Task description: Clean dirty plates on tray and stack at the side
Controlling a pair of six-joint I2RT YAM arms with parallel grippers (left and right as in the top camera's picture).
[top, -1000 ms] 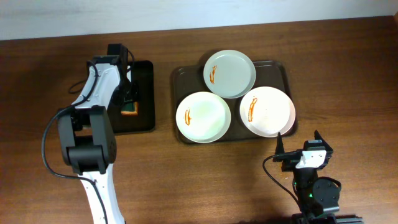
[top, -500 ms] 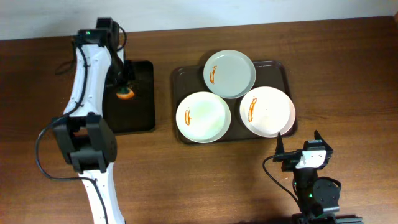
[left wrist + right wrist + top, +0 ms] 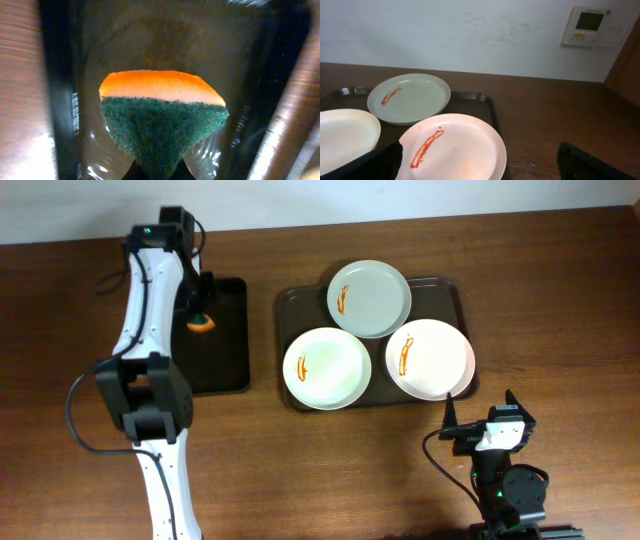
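Overhead view: sponge [image 3: 201, 326] pinched above the small black tray [image 3: 228, 355], upper left.
The left gripper [image 3: 200, 316] is clamped on it, the arm stretched long up the frame, presumably for wiping. Three streaked plates [image 3: 327, 368] are seen on the brown tray [image 3: 290, 305] at centre. The right gripper [image 3: 480, 405] is parked spread, lower right.

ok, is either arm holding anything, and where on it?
Left jaws pinch the orange-and-green sponge by one tapered corner, over the black tray. Right jaws are open, holding nothing.
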